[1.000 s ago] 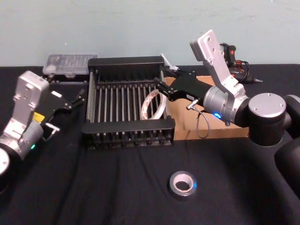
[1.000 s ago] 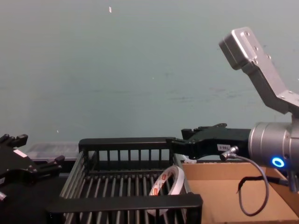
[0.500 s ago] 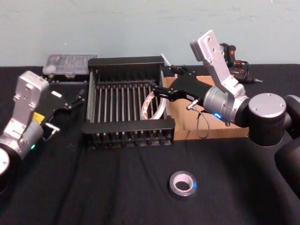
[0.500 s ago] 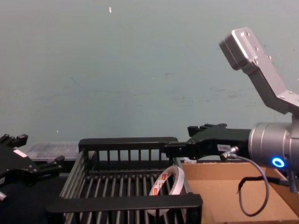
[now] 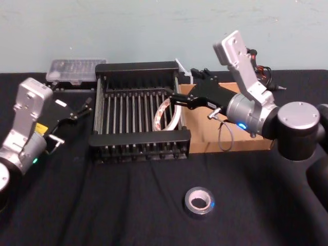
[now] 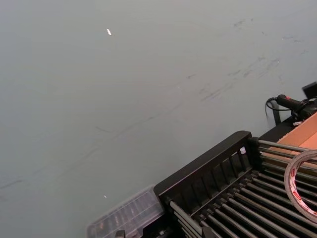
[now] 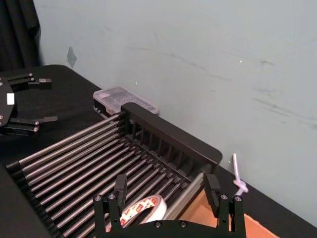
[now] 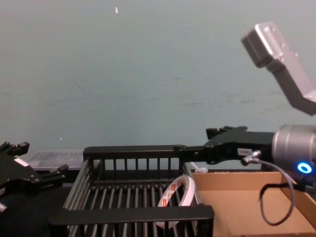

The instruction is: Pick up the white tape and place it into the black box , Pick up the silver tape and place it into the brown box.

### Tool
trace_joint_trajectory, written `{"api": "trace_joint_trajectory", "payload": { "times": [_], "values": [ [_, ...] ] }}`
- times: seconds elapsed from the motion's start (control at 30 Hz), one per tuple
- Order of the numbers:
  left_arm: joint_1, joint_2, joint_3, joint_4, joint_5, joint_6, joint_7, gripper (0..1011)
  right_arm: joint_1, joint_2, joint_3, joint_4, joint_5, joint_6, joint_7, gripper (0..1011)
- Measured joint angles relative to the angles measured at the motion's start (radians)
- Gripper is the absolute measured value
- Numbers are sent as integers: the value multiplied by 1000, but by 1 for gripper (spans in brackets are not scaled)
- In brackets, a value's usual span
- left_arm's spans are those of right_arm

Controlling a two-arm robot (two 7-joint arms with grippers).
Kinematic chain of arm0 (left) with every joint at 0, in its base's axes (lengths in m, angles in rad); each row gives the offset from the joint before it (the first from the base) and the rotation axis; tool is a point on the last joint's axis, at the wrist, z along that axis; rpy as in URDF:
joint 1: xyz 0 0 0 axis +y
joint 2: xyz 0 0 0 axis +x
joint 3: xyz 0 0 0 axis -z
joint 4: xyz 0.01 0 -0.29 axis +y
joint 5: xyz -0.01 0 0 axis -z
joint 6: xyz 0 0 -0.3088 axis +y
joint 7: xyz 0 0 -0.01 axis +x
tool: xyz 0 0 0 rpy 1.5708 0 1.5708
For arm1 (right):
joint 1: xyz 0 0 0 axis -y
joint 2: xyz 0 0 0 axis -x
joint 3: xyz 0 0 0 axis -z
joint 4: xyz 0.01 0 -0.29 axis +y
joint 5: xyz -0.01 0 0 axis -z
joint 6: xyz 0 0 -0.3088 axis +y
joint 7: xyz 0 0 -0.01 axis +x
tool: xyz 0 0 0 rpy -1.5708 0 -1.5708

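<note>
The white tape [image 5: 166, 114] stands on edge inside the black box [image 5: 138, 138], leaning by its right wall; red marks show on its inner face [image 7: 141, 208]. My right gripper [image 5: 187, 86] hovers open just above it, fingers spread and touching nothing [image 7: 166, 191]. In the chest view the white tape [image 8: 180, 195] sits below the right gripper [image 8: 202, 143]. The silver tape [image 5: 199, 201] lies flat on the black cloth near the front. The brown box [image 5: 205, 128] stands right of the black box, under my right arm. My left gripper [image 5: 84, 107] stays open, parked left of the black box.
A clear plastic case [image 5: 77, 69] sits behind the black box at the left. A dark corded tool [image 5: 259, 69] lies at the back right. A thin white strip [image 7: 237, 181] stands at the black box's far right corner. Black cloth covers the table.
My right gripper has opened and let go of the white tape, which now rests leaning in the black box. The right arm has drawn back slightly to the right.
</note>
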Motion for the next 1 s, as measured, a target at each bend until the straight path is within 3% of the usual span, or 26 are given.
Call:
{"api": "trace_joint_trajectory", "payload": {
  "times": [0.37,0.7,0.8,1.0],
  "values": [
    [0,0,0,0,0,0,0,1002,-89,72,46,-149,35,37,-2,1002],
    [0,0,0,0,0,0,0,1001,-212,175,85,-309,70,97,4,1002],
    [0,0,0,0,0,0,0,1001,-269,225,97,-368,83,122,14,1002],
    [0,0,0,0,0,0,0,1001,-338,293,93,-428,96,153,41,1002]
  ]
}}
